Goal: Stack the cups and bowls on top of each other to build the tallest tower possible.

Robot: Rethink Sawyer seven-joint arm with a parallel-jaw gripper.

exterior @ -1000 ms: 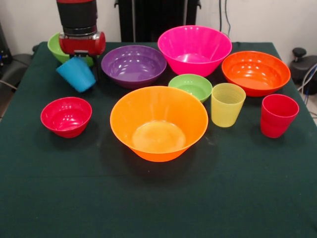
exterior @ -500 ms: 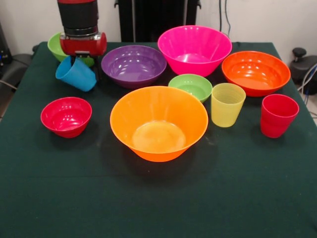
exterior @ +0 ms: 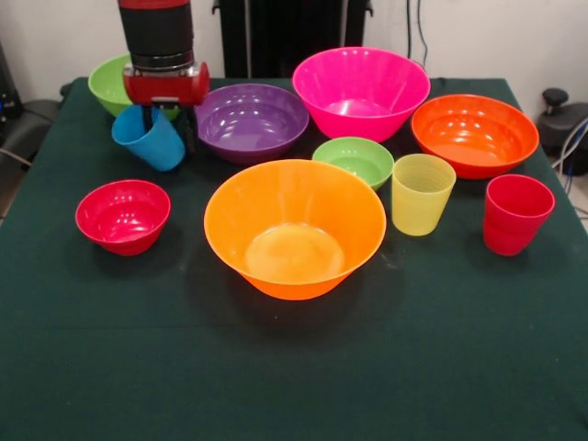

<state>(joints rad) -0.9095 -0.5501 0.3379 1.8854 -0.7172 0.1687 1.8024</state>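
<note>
Blue cup (exterior: 150, 138) hangs tilted from the gripper (exterior: 167, 112), seemingly pinched by its rim near the table's (exterior: 294, 386) far corner, so it could slip onto the purple bowl (exterior: 250, 120).

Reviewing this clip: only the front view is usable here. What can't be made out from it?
- Hand: one fingertip is hidden inside the translucent blue plastic cup, the other in view to its right, under the red wrist housing, so the grip is not readable.
- Lime green round plastic bowl: mostly hidden behind the arm.
- Whether the tilted blue cup touches the dark green tablecloth: cannot tell.
- Arm: cut off by the top edge.
</note>
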